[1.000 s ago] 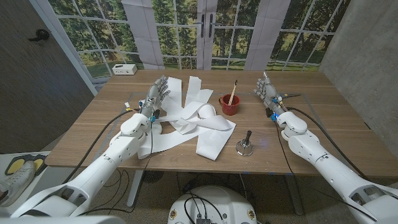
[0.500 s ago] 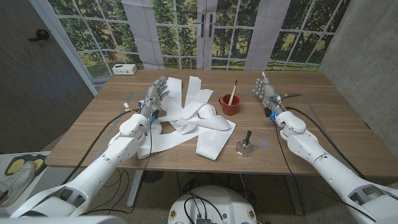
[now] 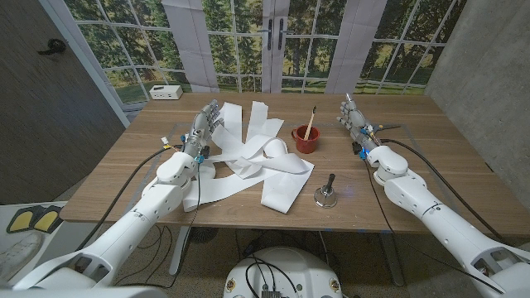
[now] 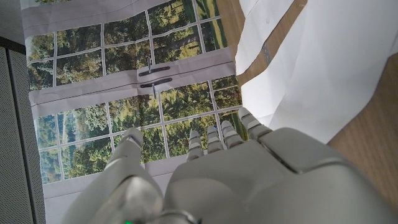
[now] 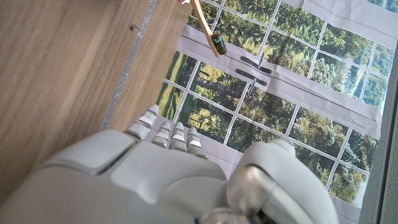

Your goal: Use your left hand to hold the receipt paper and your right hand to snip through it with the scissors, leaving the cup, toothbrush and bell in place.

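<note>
Wooden table (image 3: 431, 153), both arms in from the near corners. Receipt paper (image 3: 263, 161) sprawls in long white strips across the middle, just to the inside of the left hand (image 3: 207, 126); some strips run away from the robot, others slant toward the near edge. Left hand sits at the paper's outer edge, fingers spread and pointing away, holding nothing; it is clearly the nearer hand to the paper, so the hold is a short reach inward. Red cup (image 3: 305, 139) with the toothbrush (image 3: 311, 122) standing in it lies between the paper and the right hand (image 3: 354, 122), just inward of that hand. Right hand is up on edge, fingers apart, empty. Bell (image 3: 324, 194) is nearer the robot than the right hand and inward of it. Scissors: cannot find them in any view, so the right hand's reach cannot be judged.
</note>
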Robot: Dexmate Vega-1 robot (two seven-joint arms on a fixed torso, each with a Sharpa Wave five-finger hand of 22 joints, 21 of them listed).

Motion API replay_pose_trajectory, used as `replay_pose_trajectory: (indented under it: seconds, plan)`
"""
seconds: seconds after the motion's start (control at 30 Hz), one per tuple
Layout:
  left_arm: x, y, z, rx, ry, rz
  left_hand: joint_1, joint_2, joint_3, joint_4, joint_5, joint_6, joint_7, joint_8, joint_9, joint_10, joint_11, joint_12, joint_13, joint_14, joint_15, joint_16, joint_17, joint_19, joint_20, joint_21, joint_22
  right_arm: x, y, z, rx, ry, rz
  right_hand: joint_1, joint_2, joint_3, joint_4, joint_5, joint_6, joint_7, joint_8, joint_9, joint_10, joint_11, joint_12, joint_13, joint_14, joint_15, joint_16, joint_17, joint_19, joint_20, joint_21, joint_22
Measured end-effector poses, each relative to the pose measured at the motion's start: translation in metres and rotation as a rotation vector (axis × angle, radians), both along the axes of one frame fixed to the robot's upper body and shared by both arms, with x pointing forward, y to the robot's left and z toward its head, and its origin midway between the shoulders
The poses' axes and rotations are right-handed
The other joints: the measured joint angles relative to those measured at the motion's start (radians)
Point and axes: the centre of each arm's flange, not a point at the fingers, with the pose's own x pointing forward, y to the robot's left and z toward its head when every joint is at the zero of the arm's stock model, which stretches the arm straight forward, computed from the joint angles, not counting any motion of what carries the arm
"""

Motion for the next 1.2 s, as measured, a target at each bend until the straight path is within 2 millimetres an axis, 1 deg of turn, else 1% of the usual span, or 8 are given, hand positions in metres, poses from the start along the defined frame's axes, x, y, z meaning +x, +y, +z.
replay_pose_trajectory:
  seconds: [0.23, 0.37, 0.53, 0.57, 0.7, 0.8, 1.1, 1.2]
  plan:
    - [-0.004, 0.001, 0.000, 0.001, -0.007, 0.013, 0.004, 0.004, 0.000, 0.000, 0.000, 0.000, 0.000, 0.000, 0.000, 0.000, 0.000, 0.000, 0.000, 0.000, 0.000, 0.000, 0.000, 0.000, 0.000, -0.004, 0.000, -0.008, -0.003, 0.008, -0.053, -0.017, -0.030, 0.021, 0.005, 0.007, -0.010, 0.000, 0.000, 0.000, 0.000, 0.000, 0.005, -0.006, 0.000, 0.000, -0.012, -0.012, 0.000, 0.000, -0.010, 0.001, 0.000, 0.000]
    - [-0.005, 0.000, -0.001, 0.001, -0.007, 0.010, 0.004, 0.004, 0.000, 0.000, 0.000, 0.000, 0.000, 0.000, 0.000, 0.000, 0.000, 0.000, 0.000, 0.000, 0.000, 0.000, 0.000, 0.000, 0.000, -0.008, 0.000, -0.011, -0.006, 0.012, -0.090, -0.022, -0.048, 0.037, 0.011, 0.012, -0.019, -0.004, 0.005, -0.005, 0.004, 0.000, 0.005, -0.006, 0.000, 0.000, -0.013, -0.013, 0.000, 0.000, -0.019, -0.008, 0.000, 0.000]
    - [-0.005, -0.003, -0.006, -0.005, 0.000, 0.006, 0.004, 0.004, 0.004, -0.005, 0.000, 0.019, -0.003, 0.008, 0.000, 0.013, -0.002, 0.008, 0.000, 0.000, 0.000, 0.000, 0.000, 0.006, -0.006, -0.008, 0.000, -0.009, -0.006, 0.009, -0.124, -0.013, -0.072, 0.047, 0.010, 0.018, -0.025, -0.004, 0.005, -0.006, 0.004, 0.000, 0.011, -0.011, 0.000, 0.000, -0.018, -0.018, 0.000, 0.000, -0.022, -0.011, 0.000, 0.000]
    - [-0.005, 0.000, -0.005, -0.011, -0.008, 0.029, 0.004, 0.004, 0.001, -0.008, 0.000, 0.024, -0.002, 0.008, 0.000, 0.019, -0.004, 0.008, 0.000, 0.001, 0.001, 0.000, 0.000, 0.010, -0.010, -0.008, 0.000, -0.015, -0.009, 0.019, -0.160, -0.032, -0.078, 0.050, 0.008, 0.020, -0.027, -0.008, 0.005, -0.006, 0.004, 0.000, 0.011, -0.011, 0.000, 0.000, -0.018, -0.018, 0.000, 0.000, -0.022, -0.011, 0.000, 0.000]
    - [-0.006, -0.002, -0.010, -0.024, -0.012, 0.036, 0.004, 0.004, 0.001, -0.008, 0.000, 0.033, -0.004, 0.008, 0.000, 0.021, -0.002, 0.008, 0.000, 0.007, 0.000, 0.000, 0.000, 0.011, -0.011, -0.015, 0.000, -0.018, -0.012, 0.023, -0.193, -0.040, -0.091, 0.063, 0.015, 0.025, -0.032, -0.008, 0.009, -0.009, 0.004, 0.000, 0.012, -0.012, 0.000, 0.000, -0.018, -0.018, 0.000, 0.000, -0.027, -0.016, 0.000, 0.000]
    - [-0.006, -0.003, -0.014, -0.031, -0.010, 0.038, 0.004, 0.004, 0.001, -0.008, 0.000, 0.033, -0.004, 0.008, 0.000, 0.024, -0.005, 0.008, 0.000, 0.007, 0.000, 0.000, 0.000, 0.016, -0.006, -0.015, 0.000, -0.019, -0.014, 0.027, -0.222, -0.043, -0.095, 0.091, 0.022, 0.034, -0.049, -0.011, 0.010, -0.010, 0.004, 0.000, 0.014, -0.014, 0.000, 0.000, -0.023, -0.012, 0.000, 0.000, -0.027, -0.016, 0.000, 0.000]
    - [-0.010, -0.005, -0.019, -0.038, -0.011, 0.049, 0.009, 0.009, -0.003, -0.012, 0.000, 0.033, -0.003, 0.008, 0.000, 0.024, -0.005, 0.008, 0.000, 0.007, 0.000, 0.000, 0.000, 0.020, -0.009, -0.022, 0.000, -0.021, -0.022, 0.035, -0.297, -0.060, -0.112, 0.136, 0.027, 0.057, -0.073, -0.019, 0.007, -0.007, 0.004, 0.000, 0.015, -0.015, 0.000, 0.000, -0.029, -0.018, 0.000, 0.000, -0.028, -0.026, 0.000, 0.000]
    - [-0.013, -0.006, -0.018, -0.037, -0.015, 0.048, 0.009, 0.009, -0.003, -0.012, 0.000, 0.033, -0.003, 0.008, 0.000, 0.030, -0.001, 0.008, 0.000, 0.007, 0.000, 0.000, 0.000, 0.024, -0.005, -0.022, 0.000, -0.023, -0.023, 0.037, -0.333, -0.074, -0.128, 0.160, 0.037, 0.067, -0.086, -0.022, 0.007, -0.007, 0.011, 0.000, 0.025, -0.025, 0.000, 0.000, -0.032, -0.022, 0.000, 0.000, -0.032, -0.029, 0.000, 0.000]
